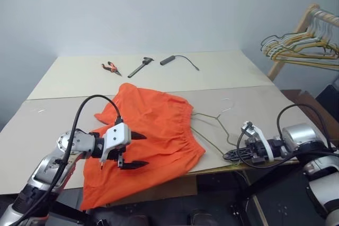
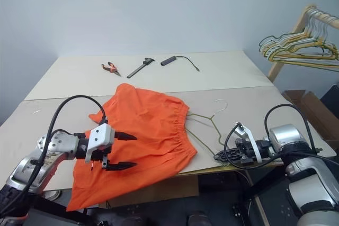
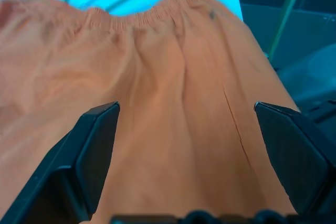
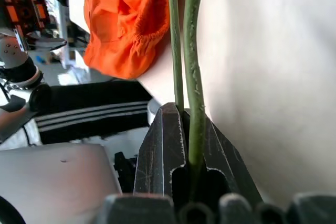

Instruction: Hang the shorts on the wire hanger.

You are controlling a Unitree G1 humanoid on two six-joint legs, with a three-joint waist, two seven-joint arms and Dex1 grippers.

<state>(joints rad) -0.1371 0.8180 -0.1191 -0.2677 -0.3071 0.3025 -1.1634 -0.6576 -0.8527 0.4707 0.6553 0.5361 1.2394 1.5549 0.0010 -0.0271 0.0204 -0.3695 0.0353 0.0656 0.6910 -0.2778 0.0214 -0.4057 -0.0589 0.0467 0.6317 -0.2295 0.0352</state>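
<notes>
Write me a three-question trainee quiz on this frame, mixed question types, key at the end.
1. True or false: the left gripper is shut on the shorts.
2. What does the right gripper hold: A) pliers, B) wire hanger, C) shorts?
3. Fill in: part of the shorts hangs over the table's ____ edge.

Key: 1 false, it is open above the cloth. 2 B. 3 near.

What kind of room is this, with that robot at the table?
Probably a lab or workshop set up for a laundry trial. Pliers and other hand tools lie on the plain table, orange shorts are spread on it, and a wooden rack of hangers stands beside it.
</notes>
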